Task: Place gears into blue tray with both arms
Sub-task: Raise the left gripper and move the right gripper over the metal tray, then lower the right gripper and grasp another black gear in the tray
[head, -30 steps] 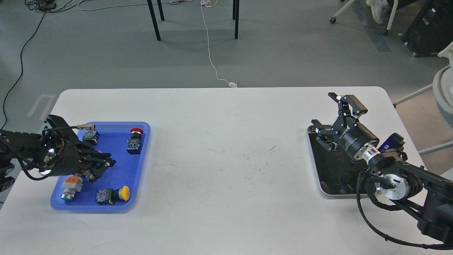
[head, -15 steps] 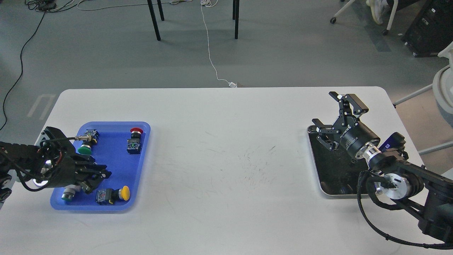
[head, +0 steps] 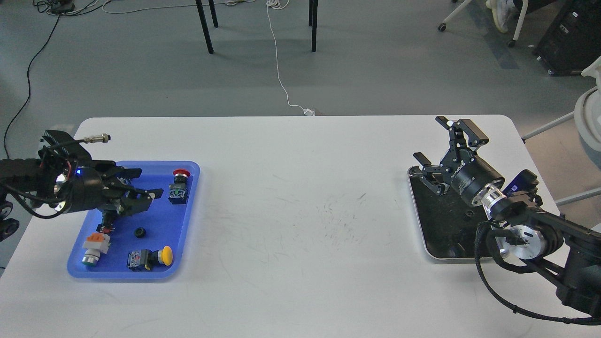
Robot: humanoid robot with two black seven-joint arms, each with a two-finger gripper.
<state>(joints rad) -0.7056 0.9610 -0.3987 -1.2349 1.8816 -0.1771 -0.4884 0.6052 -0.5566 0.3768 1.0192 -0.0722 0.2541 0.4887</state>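
Observation:
The blue tray [head: 190, 225] lies at the table's left. One small black gear [head: 139, 232] rests on its floor, near the middle. My left gripper [head: 139, 186] hovers over the tray's far half, a little beyond the gear, its fingers spread open and empty. My right gripper [head: 443, 146] is open too, held above the far edge of the silver-rimmed metal tray [head: 416, 211]. A tiny dark piece [head: 467, 215], possibly a gear, lies on that tray's black inside beside my right wrist.
The blue tray also holds push-button switches: a red-capped one [head: 179, 186], a yellow-capped one [head: 151, 257] and an orange-bodied one [head: 93, 246]. The white table [head: 300, 211] lies between the trays. My right arm covers part of the metal tray.
My left gripper rose and drew back toward the tray's far side, opening. A black gear now lies on the blue tray where it had been. The right gripper barely shifted.

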